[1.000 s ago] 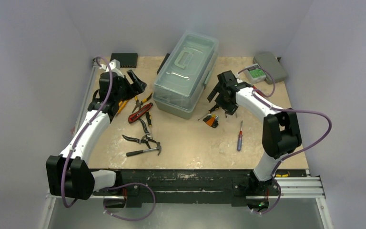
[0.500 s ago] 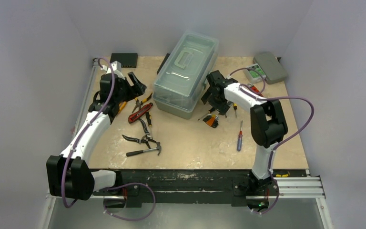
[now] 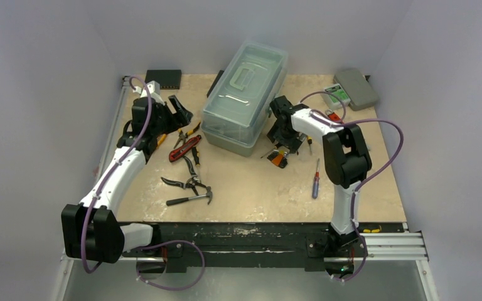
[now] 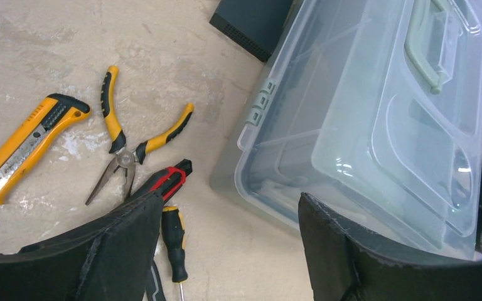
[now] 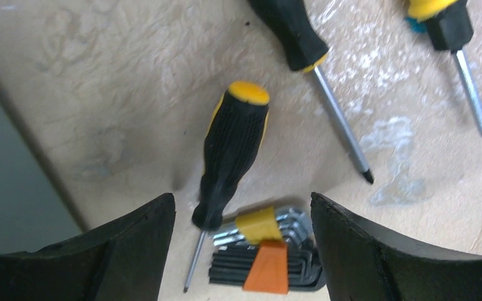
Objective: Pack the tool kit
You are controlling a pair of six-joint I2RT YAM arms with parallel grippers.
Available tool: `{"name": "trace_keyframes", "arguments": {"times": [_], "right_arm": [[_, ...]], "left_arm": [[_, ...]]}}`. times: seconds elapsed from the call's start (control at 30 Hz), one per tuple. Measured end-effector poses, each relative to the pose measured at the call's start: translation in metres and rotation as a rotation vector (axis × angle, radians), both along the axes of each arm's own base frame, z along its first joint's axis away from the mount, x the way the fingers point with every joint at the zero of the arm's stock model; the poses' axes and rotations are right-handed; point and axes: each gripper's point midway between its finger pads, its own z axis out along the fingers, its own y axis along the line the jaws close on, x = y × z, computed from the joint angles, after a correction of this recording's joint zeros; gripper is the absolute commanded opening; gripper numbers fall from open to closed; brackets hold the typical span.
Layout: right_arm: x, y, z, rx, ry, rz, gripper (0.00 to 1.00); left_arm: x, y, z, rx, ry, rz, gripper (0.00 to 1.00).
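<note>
The sage-green toolbox [image 3: 245, 97] stands shut at the back middle of the table, and its translucent lid shows in the left wrist view [image 4: 364, 125]. My left gripper [image 3: 179, 110] is open and empty just left of the box, above the red knife [image 4: 163, 182], yellow pliers [image 4: 125, 150] and a black-yellow screwdriver [image 4: 174, 241]. My right gripper [image 3: 282, 132] is open and empty close to the box's right side. It hangs over a black-yellow screwdriver [image 5: 232, 157] and a hex key set with an orange holder [image 5: 267, 257].
A yellow utility knife [image 4: 25, 147], pruning shears [image 3: 185, 182], a hammer [image 3: 191, 199] and a red-blue screwdriver [image 3: 315, 179] lie on the table. A flat grey case [image 3: 356, 88] sits at the back right. A black box [image 3: 163, 78] sits at the back left.
My right gripper has moved down by the toolbox's right side and now hangs over the hex keys. The left arm has barely moved.
</note>
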Motion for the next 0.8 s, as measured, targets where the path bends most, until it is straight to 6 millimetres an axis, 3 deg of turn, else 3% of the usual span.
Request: {"name": "trace_keyframes", "arguments": {"times": [0.27, 0.5, 0.73, 0.8], "right_arm": [[0.000, -0.025, -0.011, -0.031, 0.042, 0.079, 0.67], [0.001, -0.054, -0.012, -0.052, 0.071, 0.189, 0.68], [0.002, -0.066, -0.012, -0.050, 0.089, 0.251, 0.69], [0.003, -0.068, -0.011, -0.052, 0.089, 0.259, 0.73]], "left_arm": [[-0.002, 0.001, -0.004, 0.016, 0.005, -0.008, 0.76], [-0.003, 0.001, -0.002, 0.019, -0.003, -0.010, 0.76], [-0.003, 0.001, 0.000, 0.018, -0.007, -0.009, 0.76], [-0.003, 0.001, 0.001, 0.018, -0.010, -0.009, 0.76]]}}
